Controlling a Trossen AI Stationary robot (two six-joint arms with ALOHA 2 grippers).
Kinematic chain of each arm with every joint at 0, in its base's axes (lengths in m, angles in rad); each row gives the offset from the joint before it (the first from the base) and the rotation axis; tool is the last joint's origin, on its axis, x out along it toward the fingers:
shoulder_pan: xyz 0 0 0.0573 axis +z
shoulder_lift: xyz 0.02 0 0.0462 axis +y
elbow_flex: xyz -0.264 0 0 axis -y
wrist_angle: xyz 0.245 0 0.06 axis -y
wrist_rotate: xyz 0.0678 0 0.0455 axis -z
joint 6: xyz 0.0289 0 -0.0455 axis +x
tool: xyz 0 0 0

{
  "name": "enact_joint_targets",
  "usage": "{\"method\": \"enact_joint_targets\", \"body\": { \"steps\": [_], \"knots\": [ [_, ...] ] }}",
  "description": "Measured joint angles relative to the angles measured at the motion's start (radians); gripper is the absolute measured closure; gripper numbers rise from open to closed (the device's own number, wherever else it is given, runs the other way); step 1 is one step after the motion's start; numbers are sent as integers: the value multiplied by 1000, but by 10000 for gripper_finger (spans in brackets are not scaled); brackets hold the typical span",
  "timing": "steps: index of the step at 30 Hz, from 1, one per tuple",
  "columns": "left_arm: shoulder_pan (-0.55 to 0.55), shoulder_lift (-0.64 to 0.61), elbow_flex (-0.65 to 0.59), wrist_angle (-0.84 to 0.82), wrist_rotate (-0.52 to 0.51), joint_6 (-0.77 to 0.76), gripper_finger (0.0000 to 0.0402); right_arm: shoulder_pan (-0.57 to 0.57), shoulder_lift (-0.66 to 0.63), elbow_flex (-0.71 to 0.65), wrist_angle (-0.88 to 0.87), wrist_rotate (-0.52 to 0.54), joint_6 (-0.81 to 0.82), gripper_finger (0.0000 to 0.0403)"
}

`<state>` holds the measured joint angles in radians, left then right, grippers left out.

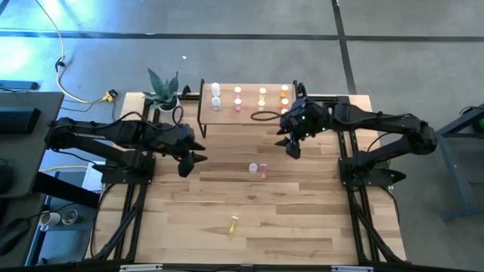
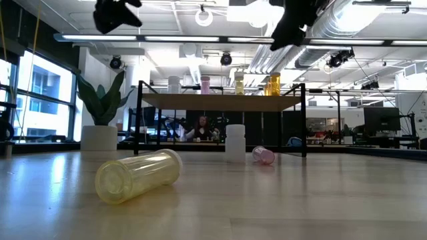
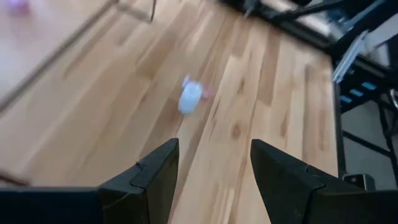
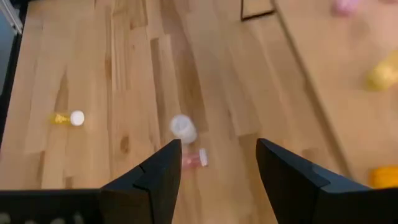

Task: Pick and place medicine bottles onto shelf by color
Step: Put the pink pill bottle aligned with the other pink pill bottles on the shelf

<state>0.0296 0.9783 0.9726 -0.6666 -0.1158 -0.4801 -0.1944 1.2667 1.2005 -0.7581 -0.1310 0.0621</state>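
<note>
Both pincers, left (image 3: 211,180) and right (image 4: 217,180), gape empty (arms partly cropped in the low view).

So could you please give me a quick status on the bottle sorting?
Left gripper and right gripper open, empty, above the table. Three bottles off the shelf: white bottle upright, pink bottle and yellow bottle lying down. Nothing blocking.

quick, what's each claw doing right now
Left claw: open, holding nothing, above the table left of the white bottle.
Right claw: open, holding nothing, in front of the shelf.
</note>
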Motion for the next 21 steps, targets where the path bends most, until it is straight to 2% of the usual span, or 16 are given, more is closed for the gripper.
{"method": "enact_joint_targets", "body": {
  "steps": [8, 14, 21],
  "knots": [
    [-6, 3, 0, -102, -12, -67, 213, 83, 0, -102, 13, 9, 295, 205],
    [-6, 3, 0, -119, -99, -36, 213, 165, 0, -148, 127, 83, 529, 205],
    [-6, 3, 0, -127, -102, -32, 213, 276, 3, -110, 254, 210, 670, 206]
  ]
}}
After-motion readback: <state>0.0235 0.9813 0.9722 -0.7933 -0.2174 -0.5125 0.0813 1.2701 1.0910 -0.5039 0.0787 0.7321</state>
